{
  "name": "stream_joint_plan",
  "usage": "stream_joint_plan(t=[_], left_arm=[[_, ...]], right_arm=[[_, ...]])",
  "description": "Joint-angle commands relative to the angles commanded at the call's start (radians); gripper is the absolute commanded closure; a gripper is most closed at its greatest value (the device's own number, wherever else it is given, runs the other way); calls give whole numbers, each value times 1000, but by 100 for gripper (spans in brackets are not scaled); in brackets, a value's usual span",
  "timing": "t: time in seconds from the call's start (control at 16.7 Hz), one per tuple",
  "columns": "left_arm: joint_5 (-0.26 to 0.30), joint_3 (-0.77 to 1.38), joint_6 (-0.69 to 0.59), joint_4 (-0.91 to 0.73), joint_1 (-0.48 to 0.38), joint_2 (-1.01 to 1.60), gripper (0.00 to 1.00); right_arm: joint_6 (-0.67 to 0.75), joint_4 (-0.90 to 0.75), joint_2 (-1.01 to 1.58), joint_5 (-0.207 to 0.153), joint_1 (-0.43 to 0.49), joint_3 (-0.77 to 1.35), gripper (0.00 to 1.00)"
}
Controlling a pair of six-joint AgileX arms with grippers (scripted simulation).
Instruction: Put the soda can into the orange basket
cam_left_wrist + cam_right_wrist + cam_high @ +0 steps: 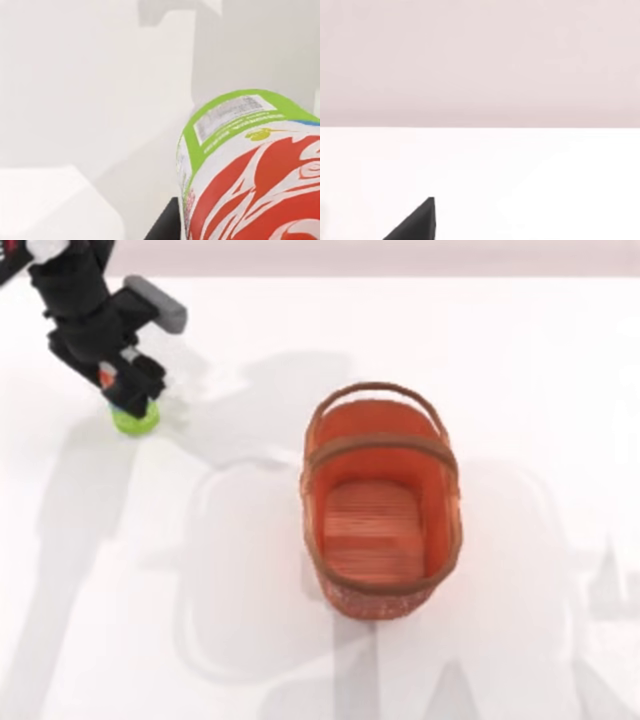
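**Op A:** Where is my left pincer [132,398] right now?

**Op B:** At the far left of the table [520,360], in the top view. It sits directly over the soda can [135,420], and only the can's lime-green lower edge peeks out beneath the black fingers.

**Op A:** Is it gripping the can?

**Op B:** I cannot tell. The top view hides the fingertips behind the wrist body. In my left wrist view the soda can [250,170] fills the near corner, very close to the camera, with its red and white pattern and the green band carrying a small printed label. A dark edge of the pincer shows just beside it, but not how the fingers stand.

**Op A:** And the orange basket [440,540]?

**Op B:** Near the middle of the table, well apart from the can, upright, its two brown handles arched over the slatted floor. Nothing lies in it.

**Op A:** My right arm?

**Op B:** Not visible from above. Its wrist view shows only bare table, the wall behind, and one dark finger tip [417,222].
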Motion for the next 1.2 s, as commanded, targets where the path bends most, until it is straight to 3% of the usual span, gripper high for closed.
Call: stream_joint_plan(t=[0.3, 0.96, 1.2], left_arm=[[220, -165, -116, 332, -40, -69, 100], [883, -693, -465, 1474, -163, -379, 100], [1073, -870, -575, 1770, -198, -476, 100]], right_arm=[[0, 0, 0, 0, 0, 0, 0], [0, 0, 0, 0, 0, 0, 0], [0, 0, 0, 0, 0, 0, 0]])
